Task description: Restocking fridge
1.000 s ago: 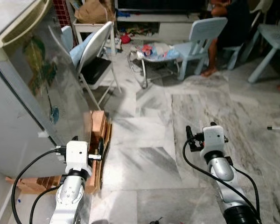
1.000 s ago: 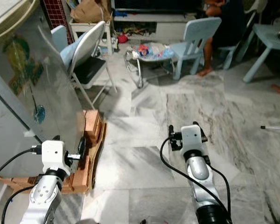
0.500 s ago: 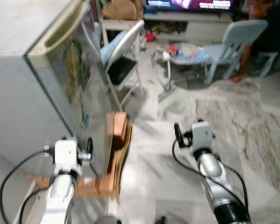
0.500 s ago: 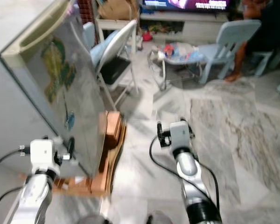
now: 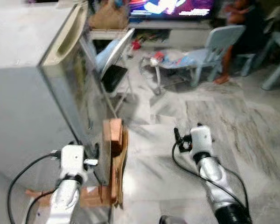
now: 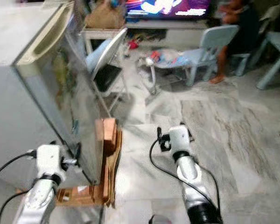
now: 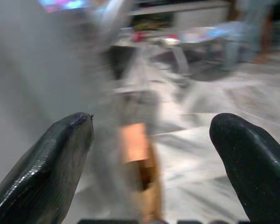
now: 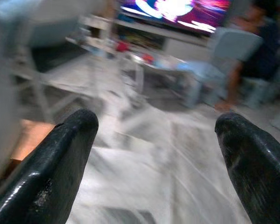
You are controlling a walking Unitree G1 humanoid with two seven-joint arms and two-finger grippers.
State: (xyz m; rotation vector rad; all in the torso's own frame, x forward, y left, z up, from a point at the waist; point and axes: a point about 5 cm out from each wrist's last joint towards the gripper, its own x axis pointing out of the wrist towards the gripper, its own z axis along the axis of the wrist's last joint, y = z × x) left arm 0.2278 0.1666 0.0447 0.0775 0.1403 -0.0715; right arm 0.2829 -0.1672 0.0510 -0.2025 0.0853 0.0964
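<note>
The grey fridge [image 5: 32, 102] stands at my left with its glossy door [image 5: 77, 93] closed, raised on a wooden stand [image 5: 114, 158]. My left gripper [image 5: 95, 153] is held low by the door's bottom corner. In the left wrist view its fingers [image 7: 60, 158] are spread wide, open, with nothing between them, facing the blurred wooden stand [image 7: 135, 149]. My right gripper [image 5: 177, 138] hovers over the marble floor to the right of the stand. Its fingers [image 8: 60, 154] are also open and hold nothing.
A white folding chair [image 5: 114, 56] stands just past the fridge. Further back are a baby bouncer [image 5: 165, 60], a light blue chair [image 5: 217, 44], a person seated at the back right [image 5: 242, 23] and a lit TV [image 5: 170, 7]. Marble floor [image 5: 233, 121] stretches to my right.
The whole picture has swung as the camera moved: the fridge now fills more of the left and its top shows. Both arms stay held out in front, fingers open.
</note>
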